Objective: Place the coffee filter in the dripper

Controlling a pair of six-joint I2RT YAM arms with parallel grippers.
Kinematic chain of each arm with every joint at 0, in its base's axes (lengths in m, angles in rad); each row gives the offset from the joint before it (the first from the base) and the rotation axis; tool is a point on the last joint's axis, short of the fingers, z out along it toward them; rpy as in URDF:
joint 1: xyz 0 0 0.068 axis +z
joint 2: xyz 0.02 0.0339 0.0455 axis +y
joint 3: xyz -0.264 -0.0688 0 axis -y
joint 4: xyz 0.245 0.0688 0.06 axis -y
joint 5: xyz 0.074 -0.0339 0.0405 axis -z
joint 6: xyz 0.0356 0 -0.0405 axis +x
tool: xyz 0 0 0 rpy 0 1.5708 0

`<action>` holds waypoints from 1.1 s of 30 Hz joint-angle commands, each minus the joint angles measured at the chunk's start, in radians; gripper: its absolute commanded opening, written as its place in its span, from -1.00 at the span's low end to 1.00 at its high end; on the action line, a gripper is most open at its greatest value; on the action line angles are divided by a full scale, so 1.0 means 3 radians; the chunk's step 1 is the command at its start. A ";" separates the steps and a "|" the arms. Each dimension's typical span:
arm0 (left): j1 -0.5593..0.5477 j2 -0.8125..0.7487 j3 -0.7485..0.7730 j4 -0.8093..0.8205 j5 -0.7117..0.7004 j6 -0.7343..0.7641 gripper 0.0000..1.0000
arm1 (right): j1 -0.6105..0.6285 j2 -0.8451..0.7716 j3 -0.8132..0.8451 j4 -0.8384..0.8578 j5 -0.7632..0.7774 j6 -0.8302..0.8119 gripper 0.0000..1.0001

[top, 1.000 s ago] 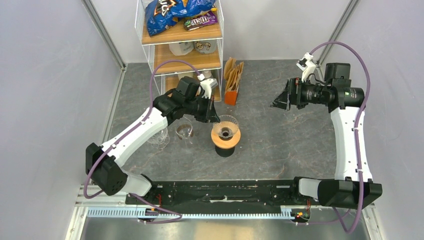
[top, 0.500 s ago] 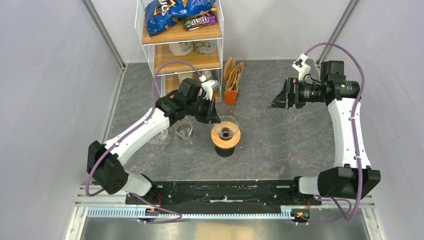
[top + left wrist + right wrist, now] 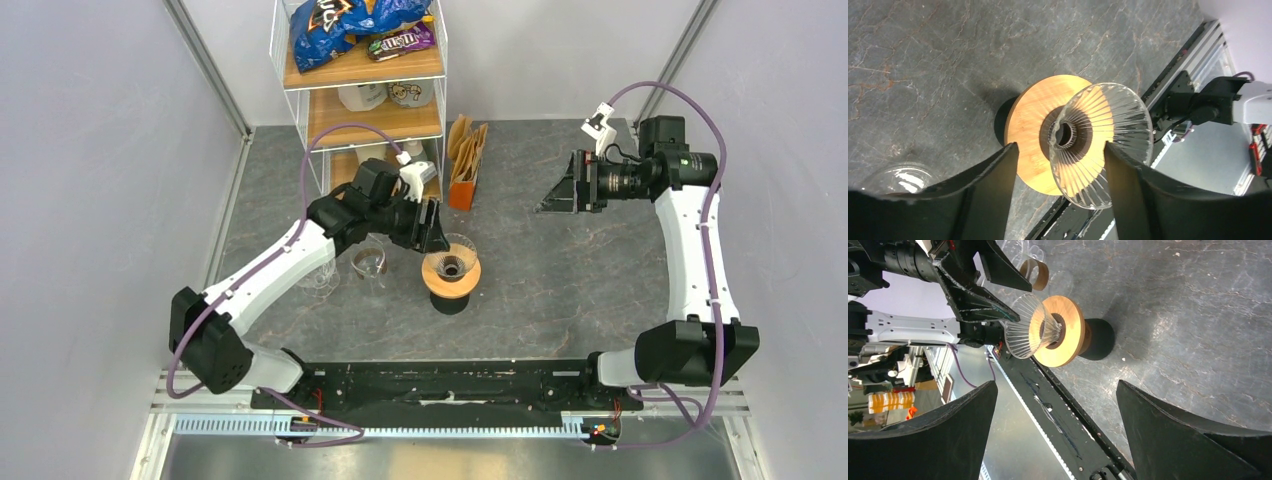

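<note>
Top external view: the dripper (image 3: pixel 452 262) stands near the middle of the table, with the left arm reaching over it and the right arm raised at the far right.
Dripper build: a clear ribbed glass cone seated in a wooden collar (image 3: pixel 1030 130) on a dark base. There is no paper inside.
Coffee filter (image 3: pixel 468 140): brown papers stand in an orange holder (image 3: pixel 461 190) on the far side, just right of the wire shelf (image 3: pixel 360 70). None has been taken.
Left gripper (image 3: pixel 432 228): the jaws are parted, with both fingertips by the rim of the cone. It clamps nothing that shows, and I cannot tell whether a pad touches the glass.
Right gripper (image 3: pixel 560 192): spread wide and empty, it hovers right of the holder, well apart from it.
Risk at the dripper: a crooked retreat by the left fingers could catch the rim, unseating the cone or dragging the stand.
Risk at the holder: the papers stand packed together, so a pinch may take several or crease one. A sideways push may topple the holder.
Risk beside the dripper: the glass cups (image 3: pixel 368 262) sit just left of it under the left arm, where a low sweep could knock them.
Risk overhead: if the left arm lingers, both arms may crowd the cone.
</note>
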 commanded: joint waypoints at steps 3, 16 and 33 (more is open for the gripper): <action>0.0289 -0.0370 0.0318 -0.0188 0.0192 -0.0057 0.84 | 0.0049 0.0091 0.0207 -0.0138 -0.0353 0.0078 0.94; 0.0708 -0.0585 -0.0246 0.0581 0.2270 -0.1193 -0.07 | 0.1135 -0.0121 -0.0867 0.1699 -0.0839 0.2446 0.45; 0.0700 -0.0300 -0.0527 0.0236 0.1635 -0.0923 -0.16 | 0.1345 0.0091 -0.1021 0.1040 -0.0083 0.1700 -0.13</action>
